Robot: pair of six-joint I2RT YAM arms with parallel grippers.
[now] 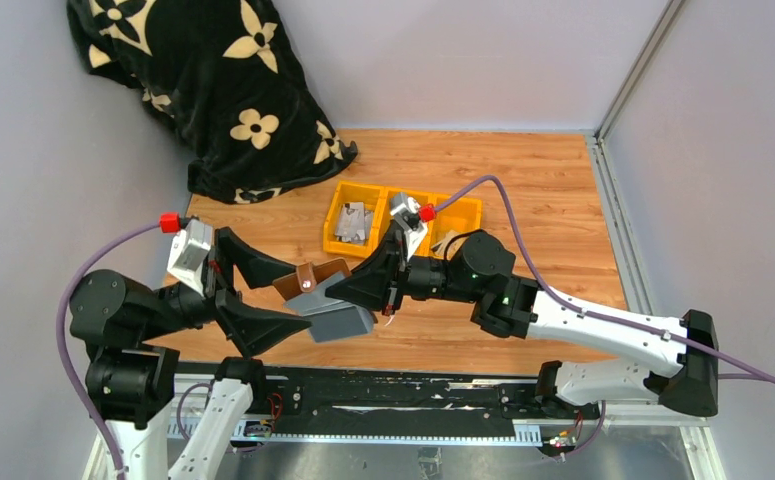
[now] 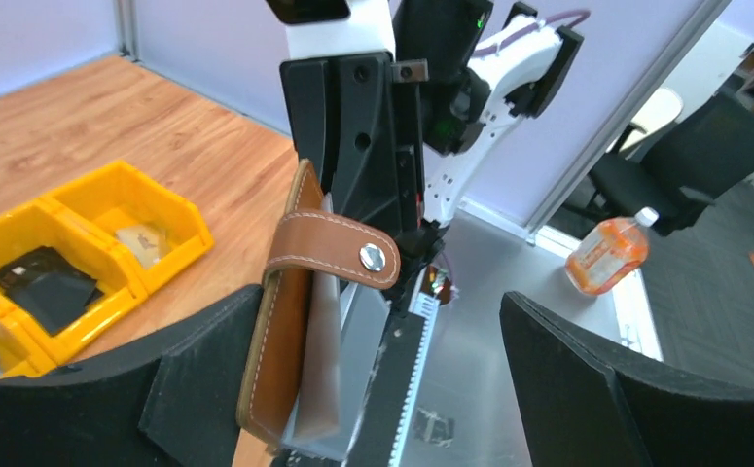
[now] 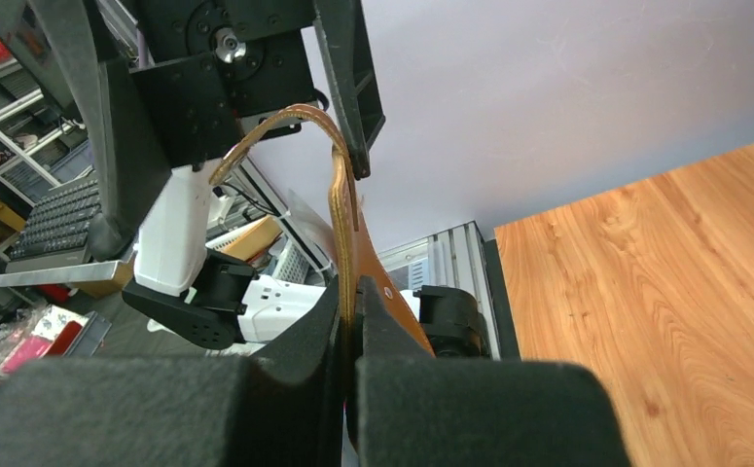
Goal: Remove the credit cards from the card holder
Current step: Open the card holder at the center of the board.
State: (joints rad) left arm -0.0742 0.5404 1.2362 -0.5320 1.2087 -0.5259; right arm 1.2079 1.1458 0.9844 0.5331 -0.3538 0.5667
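With the left gripper (image 2: pixel 382 297) spread wide around the small brown leather folding card holder (image 2: pixel 290 321), which is clenched above the wooden table (image 1: pixel 523 180) by the right gripper (image 3: pixel 351 302), closure squarely on its open edge is advised.

Yellow bins (image 1: pixel 466 212) mid-table; floral blanket (image 1: pixel 213 90) far-left corner

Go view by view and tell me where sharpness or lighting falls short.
Top external: evenly lit and sharp, only soft shadows on the table. Left wrist: the card holder is crisp, the left claw's fingers dark with little detail. Right wrist: the right claw's fingers are close, dark and soft; the pale wall behind is bright, without glare.
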